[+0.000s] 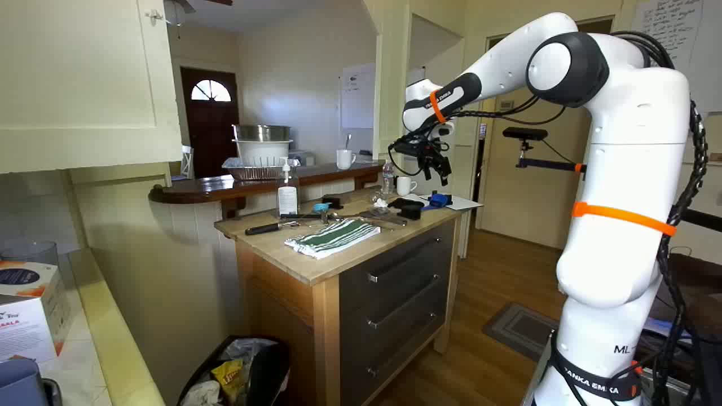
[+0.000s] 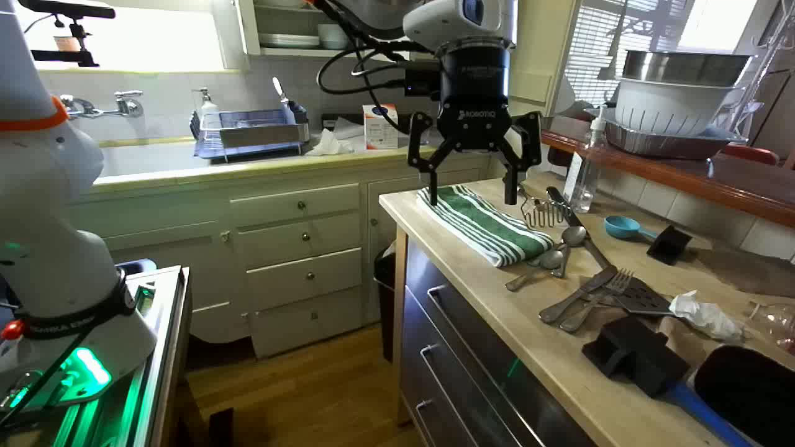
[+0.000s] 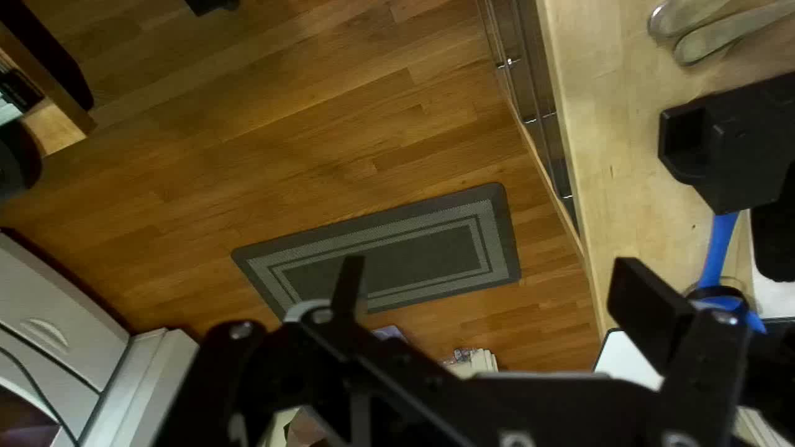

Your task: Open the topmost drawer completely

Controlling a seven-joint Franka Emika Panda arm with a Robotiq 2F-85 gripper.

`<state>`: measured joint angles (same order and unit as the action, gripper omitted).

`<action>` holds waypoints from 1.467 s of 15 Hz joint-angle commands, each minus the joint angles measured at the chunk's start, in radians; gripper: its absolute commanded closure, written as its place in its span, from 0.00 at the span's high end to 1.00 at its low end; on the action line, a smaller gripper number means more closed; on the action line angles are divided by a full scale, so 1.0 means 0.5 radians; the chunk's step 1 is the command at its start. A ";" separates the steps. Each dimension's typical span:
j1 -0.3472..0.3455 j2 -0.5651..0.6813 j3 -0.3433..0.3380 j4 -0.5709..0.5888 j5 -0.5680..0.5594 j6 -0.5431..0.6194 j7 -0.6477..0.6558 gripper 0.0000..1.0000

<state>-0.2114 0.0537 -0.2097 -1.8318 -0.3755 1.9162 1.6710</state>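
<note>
The gripper (image 2: 472, 195) hangs higher than the worktop (image 2: 497, 298), and its two fingers (image 2: 510, 186) are spread wide apart. The topmost drawer (image 1: 403, 273) is directly below the worktop, closed, its front level with the lower drawers (image 1: 395, 324). On the worktop lies a green striped towel (image 2: 484, 226), and just beside it, some metal spoons (image 2: 549, 259).

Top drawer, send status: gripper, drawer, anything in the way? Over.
Gripper open, holding nothing. Top drawer shut, gripper apart from it. Nothing seen blocking its front; towel lies on the countertop.
</note>
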 commanded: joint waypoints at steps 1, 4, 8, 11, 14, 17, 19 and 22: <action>0.009 0.002 -0.010 0.006 0.002 -0.005 -0.003 1.00; 0.009 0.002 -0.010 0.006 0.002 -0.005 -0.003 1.00; 0.009 0.002 -0.010 0.006 0.002 -0.005 -0.003 1.00; 0.009 0.002 -0.010 0.006 0.002 -0.005 -0.003 1.00; 0.009 0.002 -0.010 0.006 0.002 -0.005 -0.003 1.00; 0.009 0.002 -0.010 0.006 0.002 -0.005 -0.004 1.00; 0.009 0.002 -0.010 0.006 0.002 -0.005 -0.003 1.00; 0.014 0.038 0.013 -0.021 0.177 0.136 -0.156 1.00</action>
<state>-0.2107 0.0541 -0.2094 -1.8317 -0.3757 1.9229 1.6710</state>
